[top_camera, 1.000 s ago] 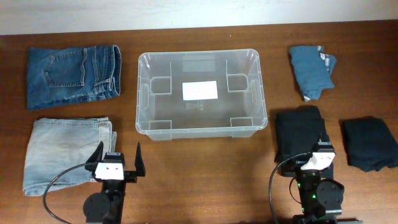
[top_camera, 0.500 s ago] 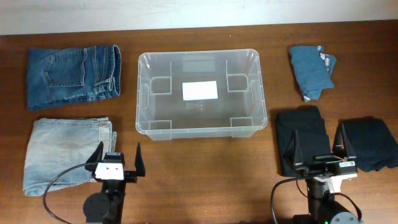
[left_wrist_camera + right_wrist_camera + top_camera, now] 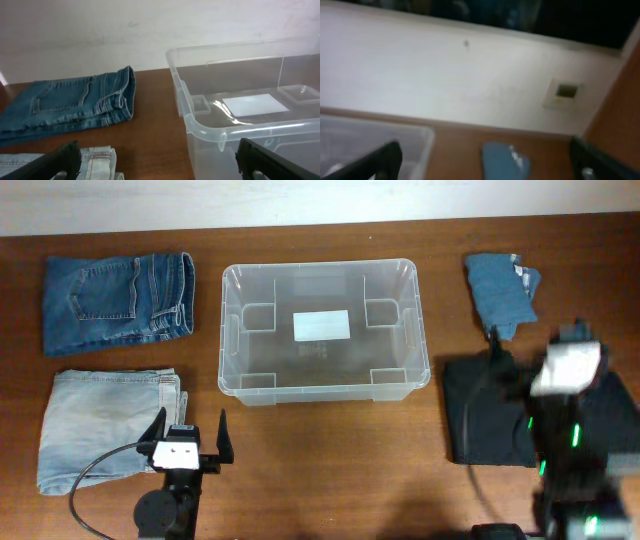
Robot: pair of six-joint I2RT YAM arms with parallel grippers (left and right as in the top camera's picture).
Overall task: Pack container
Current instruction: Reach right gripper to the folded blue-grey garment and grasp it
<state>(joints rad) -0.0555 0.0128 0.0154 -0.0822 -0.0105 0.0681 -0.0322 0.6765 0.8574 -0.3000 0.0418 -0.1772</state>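
Wooden table [image 3: 320, 450] with clear container [image 3: 320, 368], folded jeans [image 3: 115, 302], dark garments [image 3: 480, 415].

This looks like a robotics lab or test room, not a home. A brown wooden table [image 3: 320, 440] stands against a bare white wall [image 3: 100, 35] that carries a small wall plate [image 3: 563, 92]. A left arm [image 3: 170, 505] and a right arm [image 3: 565, 440] rise from its near edge. Folded jeans [image 3: 115, 300] and other clothes lie spaced out around a clear container [image 3: 320, 392].
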